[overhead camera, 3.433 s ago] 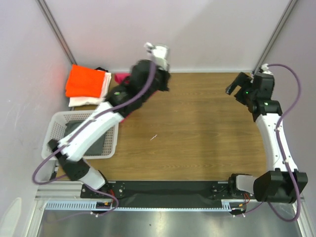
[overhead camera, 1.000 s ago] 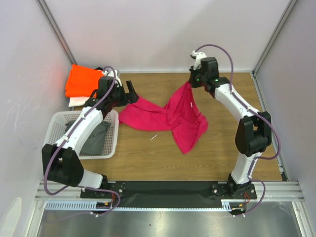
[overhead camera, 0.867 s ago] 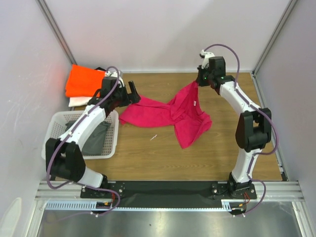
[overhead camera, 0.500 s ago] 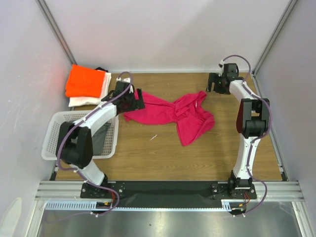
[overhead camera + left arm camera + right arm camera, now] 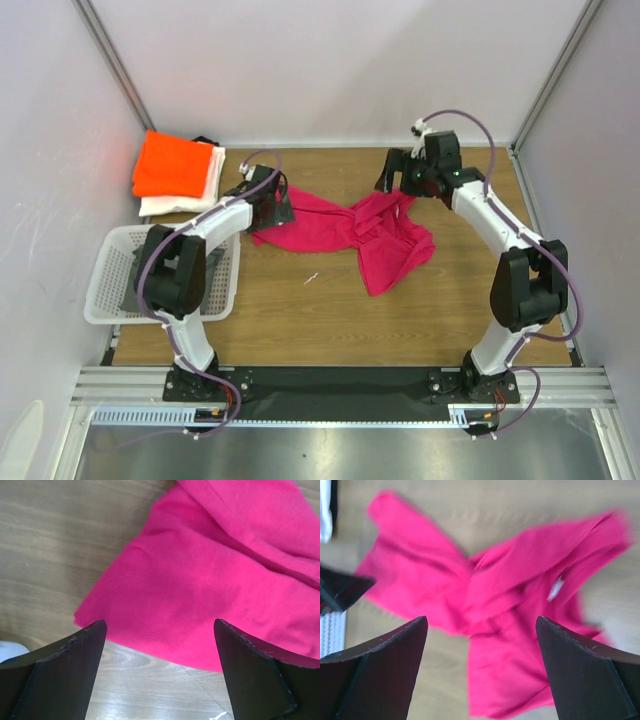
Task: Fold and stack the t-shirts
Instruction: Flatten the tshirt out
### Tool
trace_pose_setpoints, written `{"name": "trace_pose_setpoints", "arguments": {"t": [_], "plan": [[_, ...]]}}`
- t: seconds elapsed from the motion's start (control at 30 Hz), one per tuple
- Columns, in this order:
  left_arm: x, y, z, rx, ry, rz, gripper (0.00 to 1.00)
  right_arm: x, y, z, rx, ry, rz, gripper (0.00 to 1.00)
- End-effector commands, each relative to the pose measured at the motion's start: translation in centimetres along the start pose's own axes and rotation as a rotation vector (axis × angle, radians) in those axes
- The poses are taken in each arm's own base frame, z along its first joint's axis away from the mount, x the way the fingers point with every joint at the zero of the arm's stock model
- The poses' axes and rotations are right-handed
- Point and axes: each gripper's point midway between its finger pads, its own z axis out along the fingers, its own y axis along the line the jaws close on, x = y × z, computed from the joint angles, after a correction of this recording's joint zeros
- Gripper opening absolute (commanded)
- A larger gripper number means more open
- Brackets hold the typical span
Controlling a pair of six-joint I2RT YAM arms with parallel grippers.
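Magenta t-shirt is lying crumpled on the tabletop, the left fingers and right fingers hanging spread and empty above it; grabbing the twisted layers together may be risking a lopsided fold.

Loose tee centre; folded stack behind basket.

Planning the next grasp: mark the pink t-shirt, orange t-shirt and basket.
pink t-shirt (image 5: 345, 228), top view, crumpled middle
orange t-shirt (image 5: 172, 165), top view, folded top face
basket (image 5: 102, 278), top view, left wall
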Motion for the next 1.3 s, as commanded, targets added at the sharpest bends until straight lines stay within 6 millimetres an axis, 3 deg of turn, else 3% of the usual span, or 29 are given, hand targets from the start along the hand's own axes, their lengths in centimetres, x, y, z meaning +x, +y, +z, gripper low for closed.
{"name": "trace_pose_setpoints", "arguments": {"t": [0.0,0.07,0.13,0.17,0.2,0.33,0.43,0.47,0.63,0.67,0.8,0.83,0.9,0.93,1.03,1.27], "plan": [[0.1,-1.1,-0.3,-0.058,-0.037,-0.013,0.95,3.3,-0.6,0.5,0.021,0.057,0.099,0.96],[0.8,-1.3,0.1,-0.086,-0.044,-0.003,0.91,4.1,-1.0,0.0,0.045,0.079,0.132,0.96],[1.9,-1.2,0.8,-0.097,-0.028,0.012,0.81,4.9,-1.6,-0.6,0.086,0.091,0.149,0.95],[1.9,-1.4,1.1,-0.088,-0.036,0.007,0.72,5.5,-1.9,-1.0,0.107,0.106,0.156,0.95],[2.4,-1.3,1.6,-0.087,-0.025,0.007,0.68,5.3,-1.8,-1.9,0.124,0.087,0.155,0.95],[3.1,-0.9,2.2,-0.100,-0.018,0.012,0.54,7.8,-3.1,-3.8,0.195,0.111,0.186,0.95],[3.4,-0.6,2.2,-0.109,-0.019,0.008,0.20,8.9,-3.7,-4.9,0.238,0.130,0.214,0.95],[3.3,-0.8,2.2,-0.107,-0.021,0.007,0.01,9.8,-4.0,-5.1,0.253,0.149,0.225,0.95],[3.7,-0.8,0.6,-0.091,0.001,0.016,0.00,10.9,-4.8,-6.0,0.296,0.163,0.244,0.95],[2.8,-1.2,-1.0,-0.065,-0.029,0.011,0.00,11.0,-4.8,-6.0,0.296,0.166,0.244,0.95],[3.3,-1.9,-5.8,-0.023,-0.069,0.058,0.00,11.4,-4.8,-5.9,0.296,0.179,0.251,0.95],[4.7,-2.0,-6.7,-0.024,-0.047,0.096,0.00,11.6,-4.9,-5.8,0.300,0.183,0.258,0.94],[5.3,-2.1,-8.8,-0.008,-0.052,0.116,0.00,12.3,-5.2,-5.7,0.312,0.204,0.264,0.94],[7.1,-1.9,-9.6,-0.019,-0.021,0.146,0.00,12.5,-5.3,-5.7,0.319,0.211,0.265,0.93],[9.4,-1.3,-11.7,-0.025,-0.009,0.175,0.00,14.0,-5.7,-6.1,0.337,0.256,0.272,0.91],[9.7,-0.4,-14.6,0.028,-0.038,0.140,0.00,17.9,-4.7,-5.8,0.301,0.342,0.321,0.88]]}}
